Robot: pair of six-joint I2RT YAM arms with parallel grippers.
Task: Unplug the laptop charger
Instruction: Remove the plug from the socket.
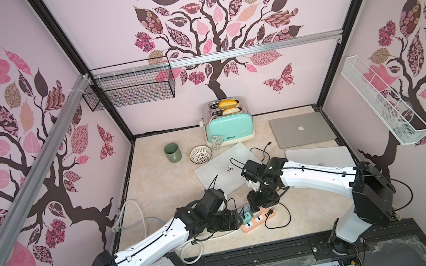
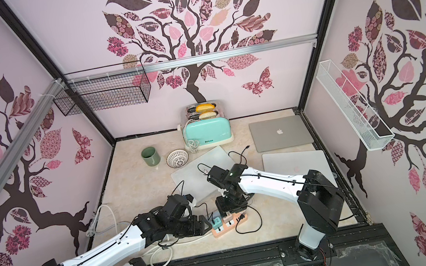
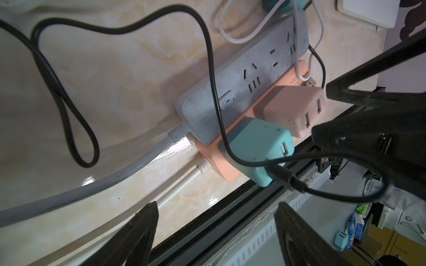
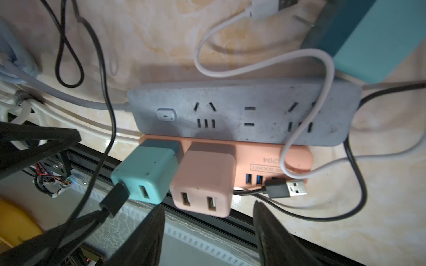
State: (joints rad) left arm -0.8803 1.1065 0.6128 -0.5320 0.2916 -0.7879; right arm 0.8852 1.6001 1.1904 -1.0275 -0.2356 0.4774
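A grey power strip (image 4: 242, 115) with every socket empty lies beside a pink strip (image 4: 265, 159) near the table's front edge. A teal cube (image 4: 147, 175) with a black cable in it and a pink cube (image 4: 202, 182) are plugged into the pink strip. A larger teal brick (image 4: 378, 41), which I take for the laptop charger, lies off the grey strip's far end with a bare prong showing. My right gripper (image 4: 208, 221) is open just short of the pink cube, with nothing between its fingers. My left gripper (image 3: 216, 221) is open and empty over the table's front edge by the strips' cord end (image 3: 202, 161).
In a top view, a mint toaster (image 1: 230, 128), a green mug (image 1: 172, 152) and a patterned bowl (image 1: 201, 154) stand at the back. Three shut laptops (image 1: 303, 128) (image 1: 223, 167) (image 1: 324, 157) lie behind the arms. Black and white cables (image 4: 322, 76) loop around the strips, and a loose USB plug (image 4: 288, 188) lies there too.
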